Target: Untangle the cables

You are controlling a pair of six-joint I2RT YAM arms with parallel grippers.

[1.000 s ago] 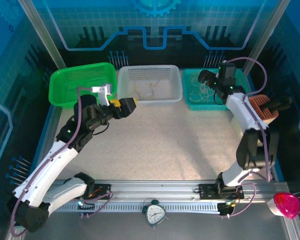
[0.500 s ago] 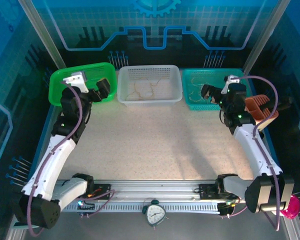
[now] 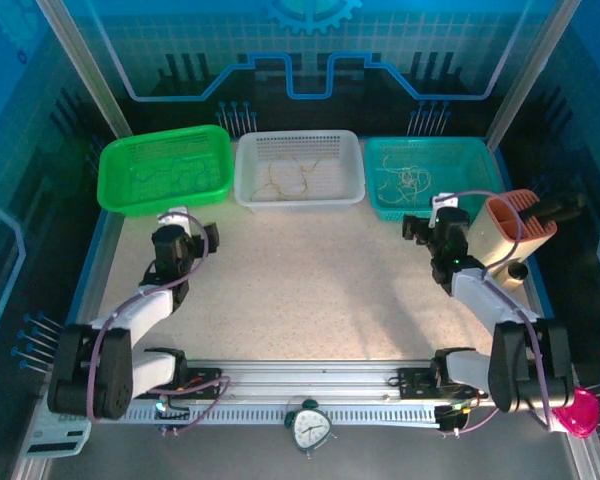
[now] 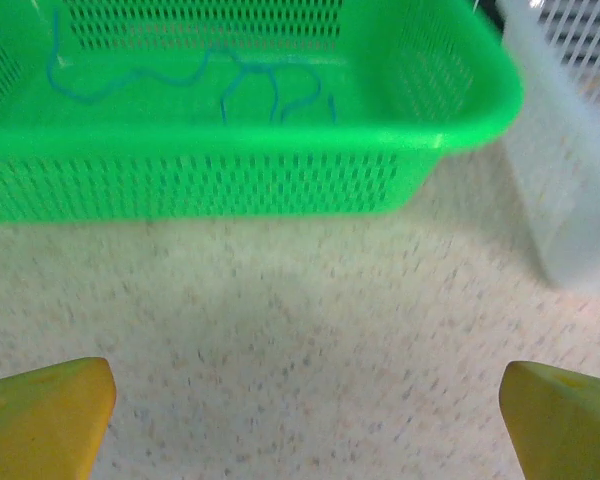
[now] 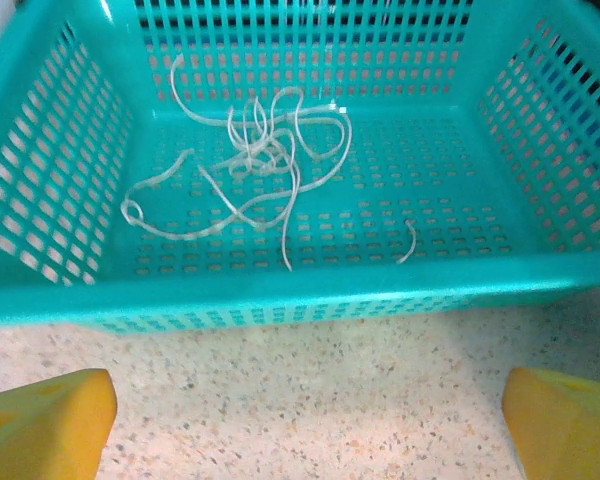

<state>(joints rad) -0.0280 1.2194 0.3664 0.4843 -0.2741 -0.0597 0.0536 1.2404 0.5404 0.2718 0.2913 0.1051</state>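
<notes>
Apparently most is done: the blue cable (image 4: 230,85) lies in the green basket (image 4: 450,110) at upper left, the yellow-tan cable (image 3: 290,180) in the white basket (image 3: 300,201), and the whitish cables (image 5: 255,150) in the teal basket (image 5: 280,300), where some loops cross. The left fingers (image 4: 50,410) and right fingers (image 5: 50,415) stand wide apart, holding nothing.

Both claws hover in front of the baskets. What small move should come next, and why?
Probably just park both arms. The blue cable lies in the green basket, the yellow-tan cable in the white basket, the whitish cable in the teal basket, each apart from the others; the left claw and right claw are open, holding nothing.
</notes>
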